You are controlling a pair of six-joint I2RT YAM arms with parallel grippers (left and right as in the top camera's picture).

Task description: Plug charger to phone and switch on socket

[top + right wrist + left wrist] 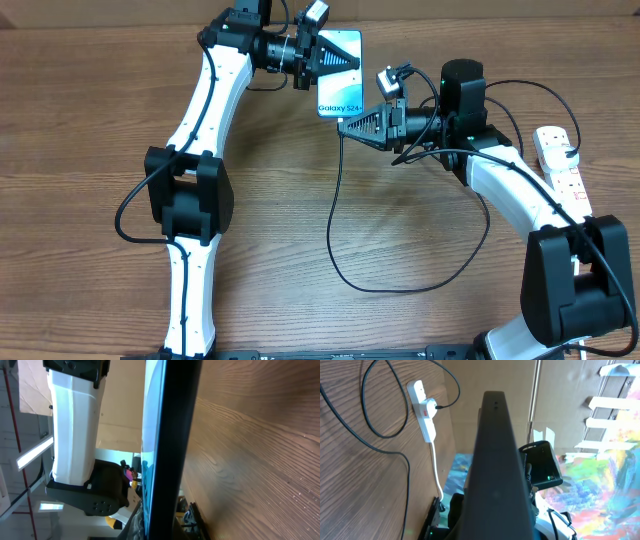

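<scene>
table (90,250) – brown wood grain | socket (575,185) – white strip, far right | charger (330,235) cable looped, centre

the phone (341,95) is held up above the far middle of the table (90,120), with the left gripper (335,58) over its far end. the right gripper (347,127) is just beside the phone's near right corner. the charger (334,200) runs from that gripper toward the near edge, loops between the two arms and goes back right toward the socket (562,168), which lies at the right edge, well apart from the phone.
</scene>
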